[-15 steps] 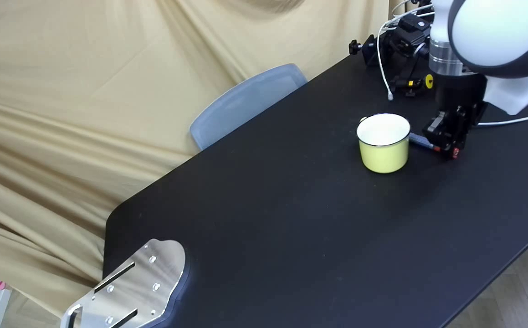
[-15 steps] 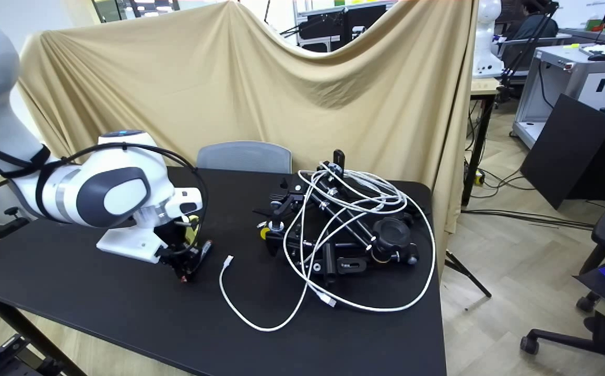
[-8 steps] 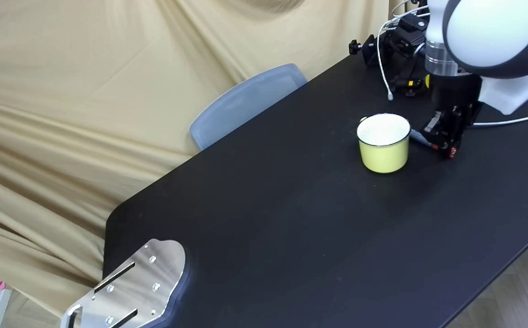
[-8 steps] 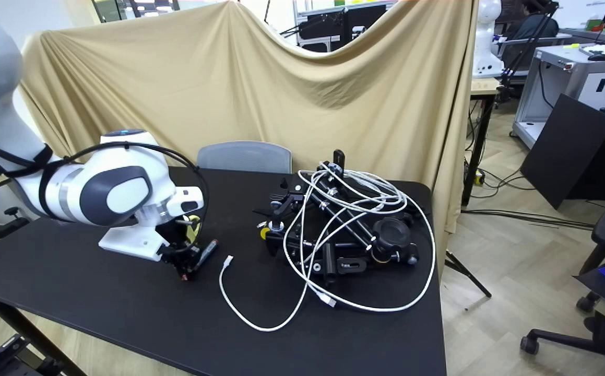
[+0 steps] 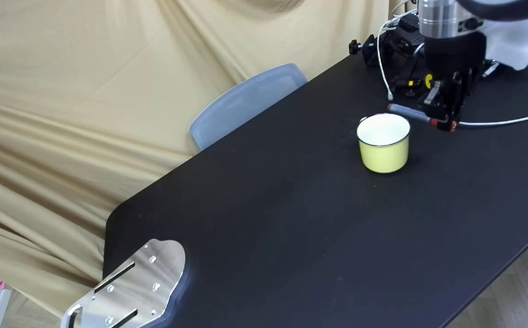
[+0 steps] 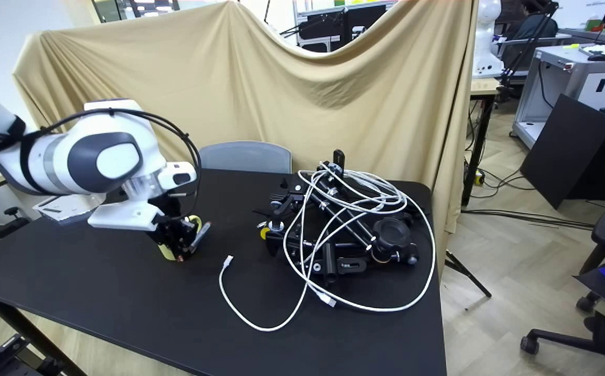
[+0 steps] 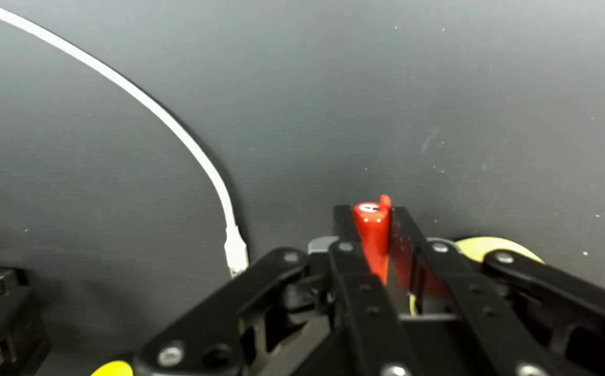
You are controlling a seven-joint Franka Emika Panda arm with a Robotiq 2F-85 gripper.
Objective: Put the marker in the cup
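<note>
Caught one pincer [image 7: 372,216] clamped on one marker [image 5: 408,113] by its red end [image 7: 373,232], between two fingers [image 7: 405,225]. Spotted that marker outside the cup [image 5: 383,157] but near it. Counted just one cup, yellow, upright on one black surface [image 5: 268,237], plus one gray chair [image 5: 250,104] alongside and one slotted metal plate [image 5: 140,282]. Made out two plug ends [image 6: 327,299] on the white cables [image 6: 386,309], couldn't count those tho.

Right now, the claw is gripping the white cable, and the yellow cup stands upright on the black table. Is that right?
Not the cable: the wrist view shows the claw closed on the red end of the marker, with the white cable lying apart from it. The rest holds: the yellow cup stands upright on the black table.
</note>
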